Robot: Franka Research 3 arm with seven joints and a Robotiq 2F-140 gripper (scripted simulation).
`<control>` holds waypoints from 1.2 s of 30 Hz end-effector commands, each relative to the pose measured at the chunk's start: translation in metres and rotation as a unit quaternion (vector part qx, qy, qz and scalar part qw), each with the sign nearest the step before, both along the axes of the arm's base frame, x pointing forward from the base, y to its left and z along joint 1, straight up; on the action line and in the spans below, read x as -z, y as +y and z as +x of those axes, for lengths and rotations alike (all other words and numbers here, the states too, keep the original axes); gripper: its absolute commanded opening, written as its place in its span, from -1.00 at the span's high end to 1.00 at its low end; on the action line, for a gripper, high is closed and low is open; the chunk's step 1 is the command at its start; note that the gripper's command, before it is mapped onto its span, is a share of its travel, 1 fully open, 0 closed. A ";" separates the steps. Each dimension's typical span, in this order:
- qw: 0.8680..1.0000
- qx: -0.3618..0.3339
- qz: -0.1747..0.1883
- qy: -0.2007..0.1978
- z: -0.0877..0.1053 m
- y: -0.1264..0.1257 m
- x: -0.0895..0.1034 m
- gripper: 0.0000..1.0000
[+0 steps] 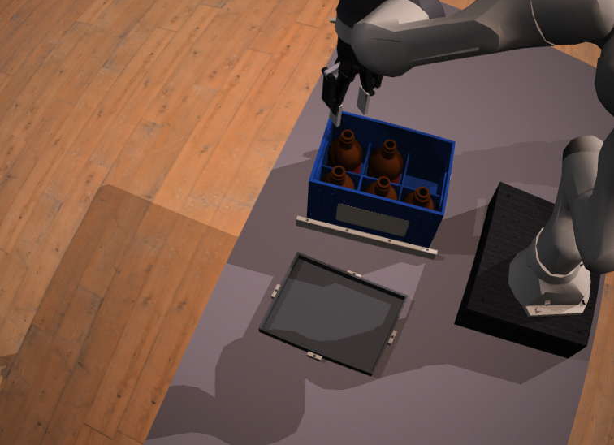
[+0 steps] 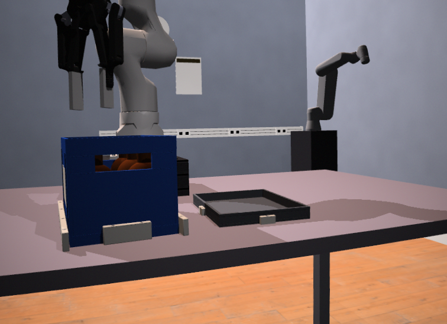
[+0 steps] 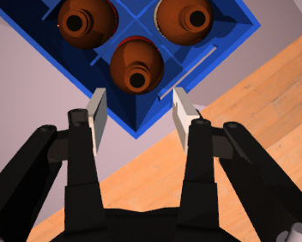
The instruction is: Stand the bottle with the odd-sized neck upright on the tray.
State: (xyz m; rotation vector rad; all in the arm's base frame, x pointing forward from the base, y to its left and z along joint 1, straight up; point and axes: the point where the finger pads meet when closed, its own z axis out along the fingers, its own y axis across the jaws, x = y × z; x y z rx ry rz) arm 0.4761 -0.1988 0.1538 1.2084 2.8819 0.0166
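The blue crate [image 1: 322, 204] [image 2: 123, 197] [image 3: 136, 134] stands level with five brown bottles upright inside. The back-left bottle [image 1: 345, 155] [image 3: 136, 62] is nearest my fingers in the wrist view. The front-left bottle [image 1: 338, 176] [image 3: 183, 17], back-middle bottle [image 1: 385, 162] [image 3: 90, 21], front-middle bottle [image 1: 382, 188] and front-right bottle [image 1: 421, 199] stand around it. I cannot tell which neck differs. My gripper [image 1: 350, 118] [image 2: 91, 108] [image 3: 139, 102] is partly open and empty, above the crate's rim near the back-left bottle. The dark tray [image 1: 287, 342] [image 2: 238, 217] lies flat with nothing on it.
The crate's back-right compartment is empty. A light strip [image 1: 366, 237] runs along the crate's front foot, with blocks [image 2: 126, 232] [image 2: 183, 224] at other sides. Small clips hold the tray's edges. The arm's dark base block [image 1: 512, 239] stands to the right.
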 end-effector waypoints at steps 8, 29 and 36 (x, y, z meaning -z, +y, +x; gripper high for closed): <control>1.000 0.008 0.000 0.008 -0.004 0.001 -0.003 0.80; 1.000 0.008 0.000 0.008 -0.004 0.001 -0.003 0.80; 1.000 0.008 0.000 0.008 -0.004 0.001 -0.003 0.80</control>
